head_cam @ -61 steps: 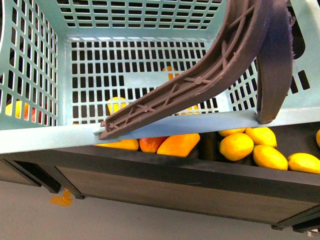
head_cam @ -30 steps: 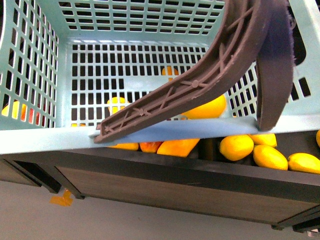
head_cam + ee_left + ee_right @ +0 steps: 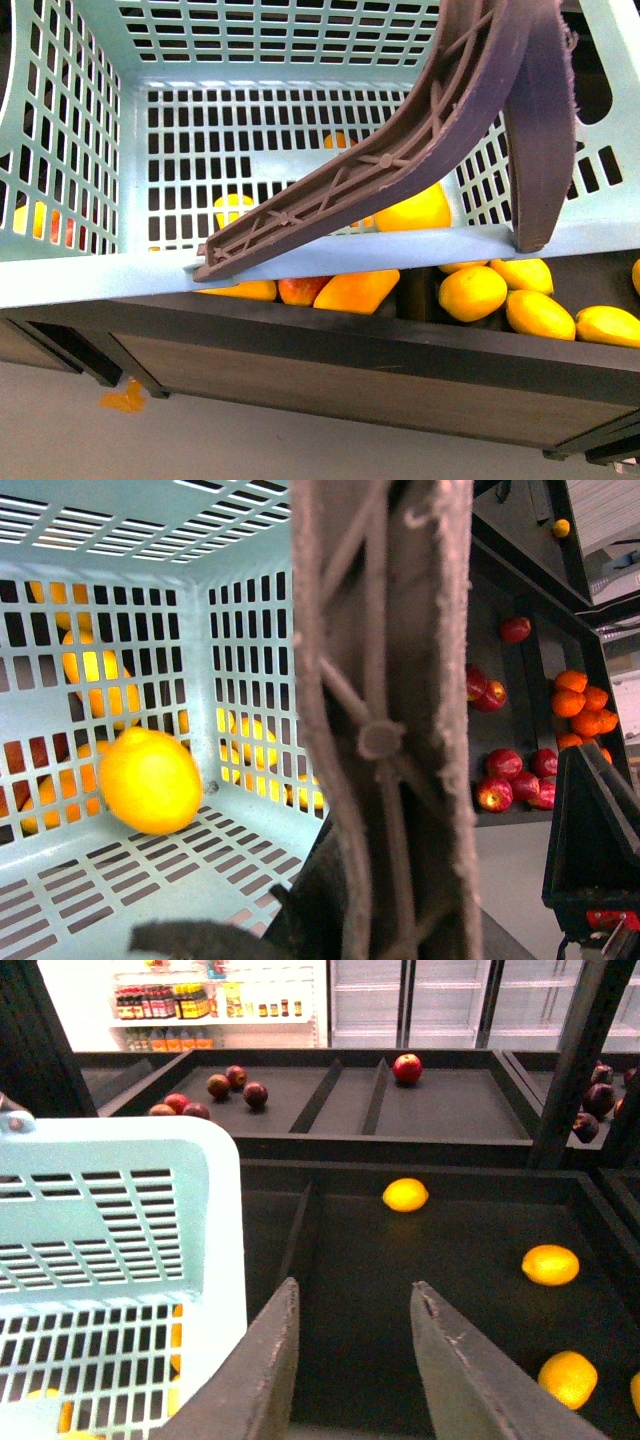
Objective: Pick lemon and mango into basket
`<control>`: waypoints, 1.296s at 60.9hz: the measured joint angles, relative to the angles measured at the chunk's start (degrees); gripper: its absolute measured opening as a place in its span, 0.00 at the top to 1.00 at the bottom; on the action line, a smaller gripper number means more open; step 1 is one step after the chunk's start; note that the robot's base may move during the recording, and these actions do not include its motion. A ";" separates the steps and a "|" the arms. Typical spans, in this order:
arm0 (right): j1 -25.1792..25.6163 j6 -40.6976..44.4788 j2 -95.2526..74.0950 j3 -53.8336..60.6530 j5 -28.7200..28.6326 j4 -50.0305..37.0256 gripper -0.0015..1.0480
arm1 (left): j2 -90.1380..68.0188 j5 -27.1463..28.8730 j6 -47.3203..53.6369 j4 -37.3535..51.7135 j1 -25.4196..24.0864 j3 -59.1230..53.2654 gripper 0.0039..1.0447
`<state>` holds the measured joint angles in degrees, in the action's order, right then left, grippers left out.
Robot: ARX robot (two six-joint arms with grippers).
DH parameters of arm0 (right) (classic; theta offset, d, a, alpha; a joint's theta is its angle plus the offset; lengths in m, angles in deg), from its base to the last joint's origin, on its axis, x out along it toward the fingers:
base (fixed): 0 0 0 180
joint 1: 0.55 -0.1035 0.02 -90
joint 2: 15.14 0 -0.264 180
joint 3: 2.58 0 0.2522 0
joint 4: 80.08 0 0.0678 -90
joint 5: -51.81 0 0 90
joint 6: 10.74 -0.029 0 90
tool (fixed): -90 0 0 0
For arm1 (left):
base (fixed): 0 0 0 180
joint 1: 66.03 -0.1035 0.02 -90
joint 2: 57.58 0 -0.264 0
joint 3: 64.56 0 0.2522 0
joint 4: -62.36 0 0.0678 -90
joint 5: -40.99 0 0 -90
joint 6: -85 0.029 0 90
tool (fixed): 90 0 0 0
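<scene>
The lemon (image 3: 415,210) lies inside the basket (image 3: 90,270) on its slotted floor. It sits at about 3 o'clock from the front view's middle, close to the near wall and partly crossed by the brown handle (image 3: 400,150), which slants from 9 o'clock up to 1 o'clock. That handle fills the left wrist view and hides the left gripper, so its grip cannot be told, while the right gripper (image 3: 350,1290) stands wide and empty over the dark bin (image 3: 450,1250) just beside the basket's rim, with yellow fruits (image 3: 472,292) below the basket at 4 o'clock.
</scene>
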<state>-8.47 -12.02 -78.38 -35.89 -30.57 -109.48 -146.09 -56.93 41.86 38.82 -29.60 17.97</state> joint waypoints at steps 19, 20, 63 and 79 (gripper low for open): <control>4.22 0.92 11.78 10.49 -4.61 1.42 0.98 | 0.00 0.07 0.02 0.00 0.07 0.00 0.96; 5.07 0.96 12.46 10.91 -6.23 1.70 0.98 | 0.00 0.07 0.02 0.00 0.07 0.00 0.96; 7.74 1.05 19.74 14.43 -7.52 5.03 0.11 | 0.00 0.11 0.02 0.00 0.07 0.00 0.96; 7.91 1.05 19.85 14.45 -7.48 5.03 0.08 | 0.00 -1.22 -0.11 0.00 0.81 0.00 0.96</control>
<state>-0.56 -10.97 -58.53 -21.44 -38.05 -104.45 -146.09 -58.16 41.75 38.82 -28.79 17.97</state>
